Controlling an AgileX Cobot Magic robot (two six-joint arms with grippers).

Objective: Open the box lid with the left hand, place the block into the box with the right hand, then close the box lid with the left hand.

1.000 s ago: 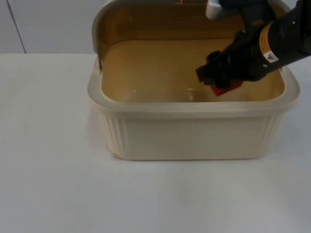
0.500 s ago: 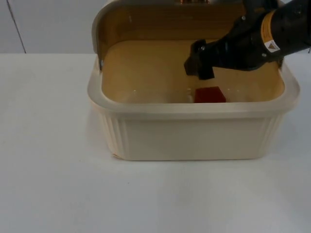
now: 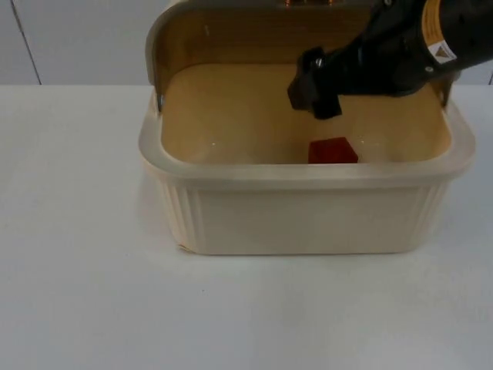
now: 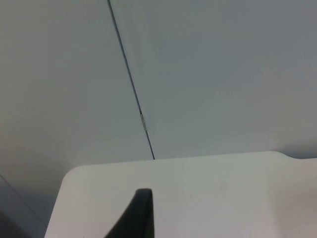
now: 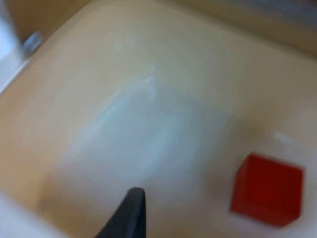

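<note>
Red plastic cube (image 3: 333,150) rests loose on the floor of the cream ribbed plastic box (image 3: 308,216), lid (image 3: 231,31) raised behind; right gripper (image 3: 314,83) hangs empty above it, finger spread unclear; left gripper (image 4: 141,208), likewise unclear, waits facing the grey wall; closing falls to it.

A yellow label with a warning-triangle sign sits on the right arm (image 3: 408,50); its print seems unreadable.
</note>
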